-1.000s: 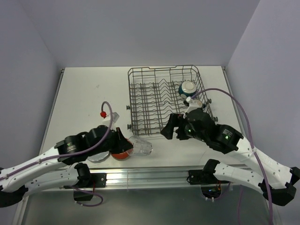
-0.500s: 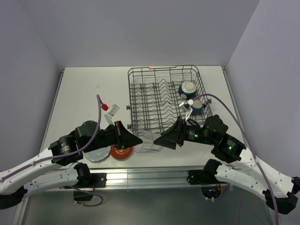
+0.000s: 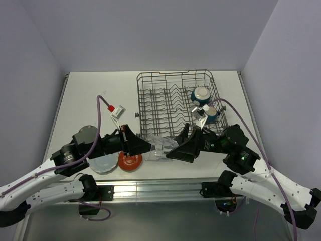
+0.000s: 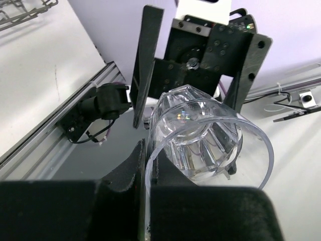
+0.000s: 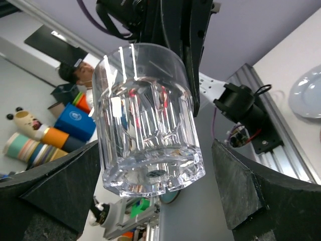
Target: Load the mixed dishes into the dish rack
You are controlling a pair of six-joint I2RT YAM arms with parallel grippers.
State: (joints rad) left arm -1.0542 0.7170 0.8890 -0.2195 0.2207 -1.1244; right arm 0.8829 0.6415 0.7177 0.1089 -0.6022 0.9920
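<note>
**tumbler could drop mid-handover**

white table (image 3: 85, 100), grey walls; the dish rack (image 3: 139, 103) sits toward 1 o'clock. your left gripper (image 3: 142, 149) pinches the clear glass tumbler (image 3: 159, 148) by its rim, in the air just off the rack's 6 o'clock edge. your right gripper (image 3: 175, 143) stands wide around its base, gripping nothing. let go left before right closes, and the slick glass likely falls.

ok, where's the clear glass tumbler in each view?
Top external: clear glass tumbler low centre, lying sideways between the two arms.
Left wrist: centre, open rim toward the camera.
Right wrist: centre, thick base toward the camera.
Shared landmark: aluminium rail, bottom, left, right.
</note>
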